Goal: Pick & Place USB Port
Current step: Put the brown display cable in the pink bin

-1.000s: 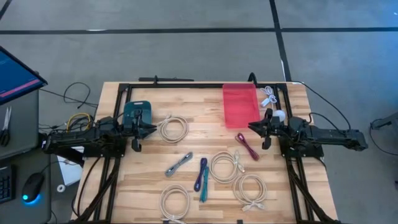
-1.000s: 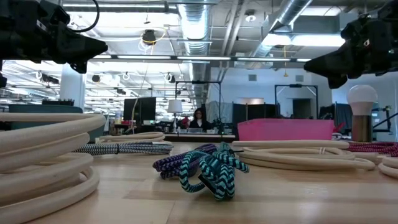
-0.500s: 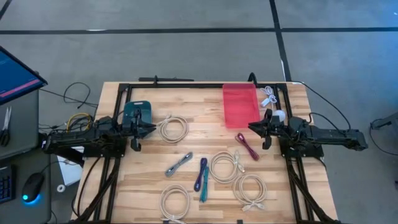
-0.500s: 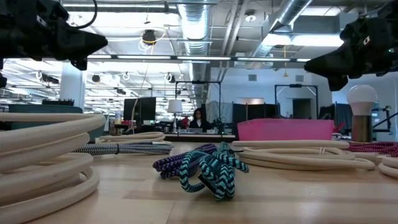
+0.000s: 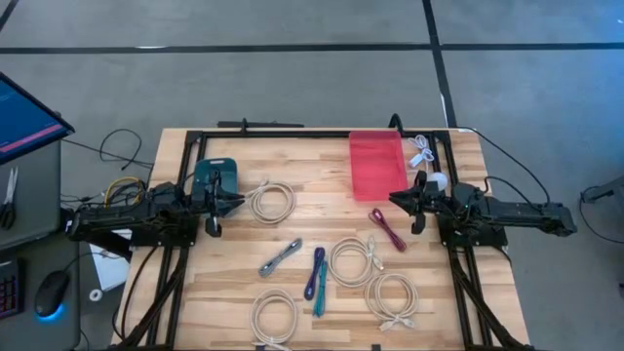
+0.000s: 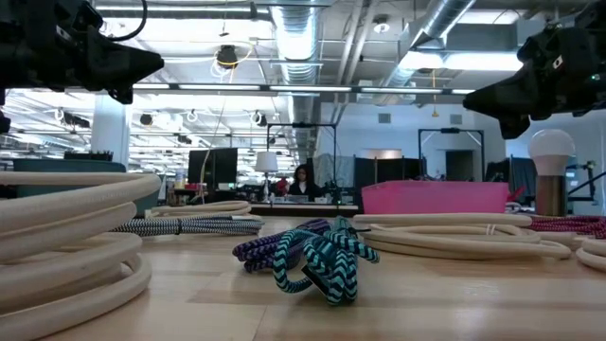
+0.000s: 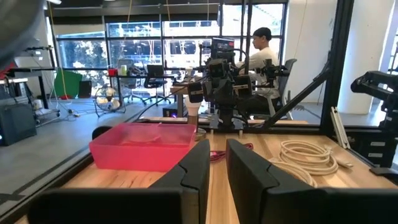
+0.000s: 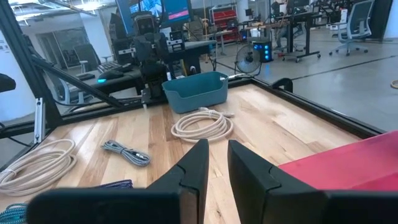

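Observation:
Several bundled USB cables lie flat on the wooden table: a grey braided one (image 5: 280, 257), a purple one (image 5: 314, 273) beside a teal one (image 5: 320, 295), and a maroon one (image 5: 387, 229). Cream cable coils (image 5: 271, 201) (image 5: 351, 261) lie among them. My left gripper (image 5: 242, 202) hovers level at the table's left edge, next to the teal bin (image 5: 215, 175). Its fingers (image 7: 200, 168) stand a narrow gap apart with nothing between them. My right gripper (image 5: 392, 199) hovers level at the right edge, below the red tray (image 5: 377, 163). It too is narrowly open and empty (image 8: 218, 168).
More cream coils lie at the near edge (image 5: 274, 316) and near right (image 5: 392, 297). White cables (image 5: 421, 148) and a white bulb-like object (image 5: 436, 180) sit at the far right. A black frame (image 5: 292, 134) rims the table. Bare wood shows in the middle.

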You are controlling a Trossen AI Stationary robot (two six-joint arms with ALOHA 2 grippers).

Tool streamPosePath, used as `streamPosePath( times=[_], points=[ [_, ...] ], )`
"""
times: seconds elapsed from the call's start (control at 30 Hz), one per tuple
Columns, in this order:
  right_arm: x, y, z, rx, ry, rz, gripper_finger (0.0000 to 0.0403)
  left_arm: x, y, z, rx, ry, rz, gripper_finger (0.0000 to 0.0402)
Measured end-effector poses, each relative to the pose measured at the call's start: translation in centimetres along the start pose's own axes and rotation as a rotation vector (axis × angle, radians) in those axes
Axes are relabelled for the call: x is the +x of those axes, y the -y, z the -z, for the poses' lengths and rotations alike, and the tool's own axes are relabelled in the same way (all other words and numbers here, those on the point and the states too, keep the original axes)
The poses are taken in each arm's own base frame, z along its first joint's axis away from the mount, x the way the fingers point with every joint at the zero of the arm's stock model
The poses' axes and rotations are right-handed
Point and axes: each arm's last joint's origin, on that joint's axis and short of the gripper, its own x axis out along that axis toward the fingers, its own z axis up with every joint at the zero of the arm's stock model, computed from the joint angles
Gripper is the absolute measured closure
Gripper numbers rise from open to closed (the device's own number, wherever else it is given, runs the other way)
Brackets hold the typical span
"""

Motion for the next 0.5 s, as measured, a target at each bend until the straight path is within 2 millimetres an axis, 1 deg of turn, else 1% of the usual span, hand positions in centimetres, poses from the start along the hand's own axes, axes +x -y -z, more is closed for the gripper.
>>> streamPosePath(
  times=[0.5],
  points=[
    [0.0, -0.03, 0.0, 0.0, 0.0, -0.003, 0.0349, 0.0, 0.0, -0.06, -0.022, 0.006, 0.0, 0.0349]
  ],
)
